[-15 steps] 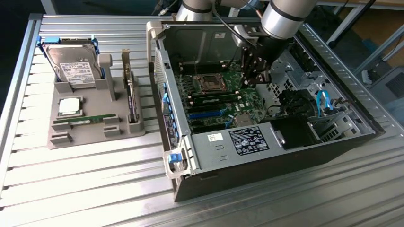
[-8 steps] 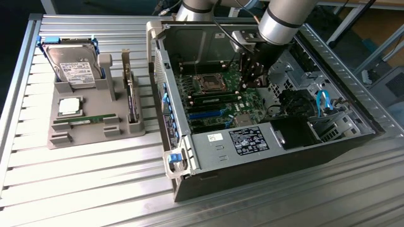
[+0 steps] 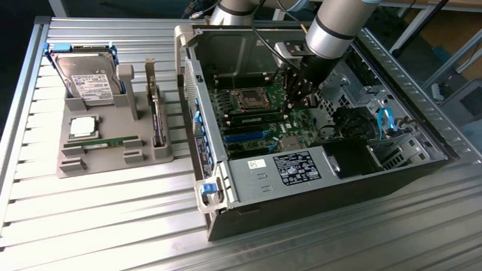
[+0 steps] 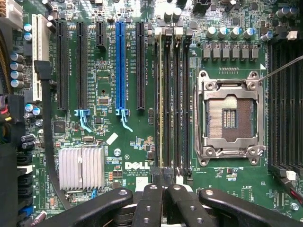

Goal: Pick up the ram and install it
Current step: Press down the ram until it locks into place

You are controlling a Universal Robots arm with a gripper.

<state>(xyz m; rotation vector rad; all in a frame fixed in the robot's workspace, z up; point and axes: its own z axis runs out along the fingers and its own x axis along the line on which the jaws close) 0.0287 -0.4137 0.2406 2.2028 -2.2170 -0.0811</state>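
Observation:
A ram (image 4: 162, 94) stands edge-up in a memory slot of the green motherboard, beside the open CPU socket (image 4: 229, 118). In the exterior view this ram (image 3: 254, 119) shows as a green strip inside the open computer case (image 3: 324, 175). My gripper (image 4: 165, 185) is shut, its black fingertips pressed together right at one end of that stick; I cannot tell whether they touch it. From outside, the gripper (image 3: 306, 105) hangs low over the board. A second green ram (image 3: 99, 144) lies in the grey fixture (image 3: 113, 165) at the exterior view's left.
The fixture also carries a hard drive (image 3: 89, 79), a square silver CPU (image 3: 83, 127) and a dark expansion card (image 3: 156, 113). On the board sit a silver heatsink (image 4: 81, 168), a blue slot (image 4: 120, 61) and black slots. Case walls close in around the arm.

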